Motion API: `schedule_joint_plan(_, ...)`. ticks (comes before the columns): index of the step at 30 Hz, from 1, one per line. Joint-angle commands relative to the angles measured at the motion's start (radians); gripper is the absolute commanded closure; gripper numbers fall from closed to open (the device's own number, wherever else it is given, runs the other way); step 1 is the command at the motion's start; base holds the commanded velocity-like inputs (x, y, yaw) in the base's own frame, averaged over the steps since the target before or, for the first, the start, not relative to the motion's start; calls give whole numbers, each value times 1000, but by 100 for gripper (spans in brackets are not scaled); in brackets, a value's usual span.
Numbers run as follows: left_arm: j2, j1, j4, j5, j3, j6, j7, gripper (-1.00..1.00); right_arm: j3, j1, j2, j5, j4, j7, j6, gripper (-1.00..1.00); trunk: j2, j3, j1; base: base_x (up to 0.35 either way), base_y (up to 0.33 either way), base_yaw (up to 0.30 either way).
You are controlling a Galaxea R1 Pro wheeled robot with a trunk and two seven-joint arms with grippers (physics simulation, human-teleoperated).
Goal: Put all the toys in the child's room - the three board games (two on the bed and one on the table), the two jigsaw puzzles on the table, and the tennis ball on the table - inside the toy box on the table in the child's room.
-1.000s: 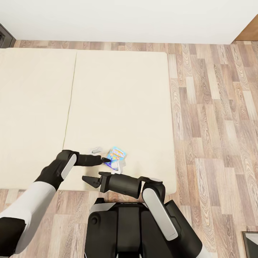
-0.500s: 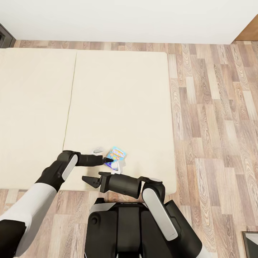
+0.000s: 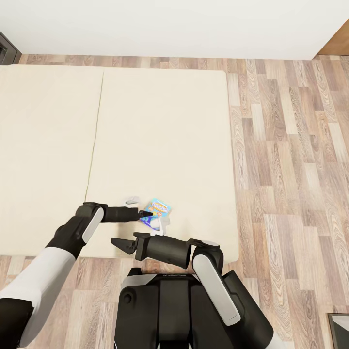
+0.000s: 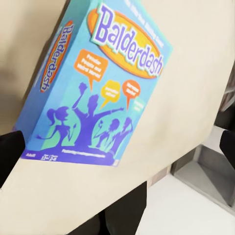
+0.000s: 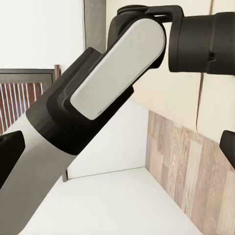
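Observation:
A small blue board game (image 3: 157, 212) lettered Balderdash lies flat on the bed (image 3: 160, 135), near its front edge. My left gripper (image 3: 141, 210) is open right at the box's left side. In the left wrist view the box (image 4: 98, 83) sits just ahead of the spread fingertips (image 4: 10, 154), with nothing gripped. My right gripper (image 3: 121, 245) hangs open over the bed's front edge, below the left forearm and apart from the box. In the right wrist view its fingertips (image 5: 10, 152) are wide apart with my left arm (image 5: 98, 93) in front of them.
The beige mattress has a seam (image 3: 94, 140) between its two parts. Wood floor (image 3: 291, 160) runs along the bed's right side and front. A white wall (image 3: 169, 24) stands behind the bed, with a dark object (image 3: 6, 48) at the far left.
My left arm has lifted a little and reached slightly right, bringing its gripper closer to the blue box. The right arm and the box have not moved.

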State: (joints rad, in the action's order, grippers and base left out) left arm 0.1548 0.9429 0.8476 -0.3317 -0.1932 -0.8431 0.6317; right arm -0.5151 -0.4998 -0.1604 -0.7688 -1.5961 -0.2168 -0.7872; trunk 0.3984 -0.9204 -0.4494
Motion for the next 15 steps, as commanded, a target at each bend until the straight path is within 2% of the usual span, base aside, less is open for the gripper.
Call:
schedule_joint_plan(1,1,0,2,-3,-2,-2,-1,-100,1,0,-1,3,0,-4,-4,-100,2,-1,-1,0,0,0)
schedule_joint_plan(15,2,0,4,3,0,-1,-14,-100,1,0,-1,3,-1,-4,-4,-100,2,-1,-1,0,0,0)
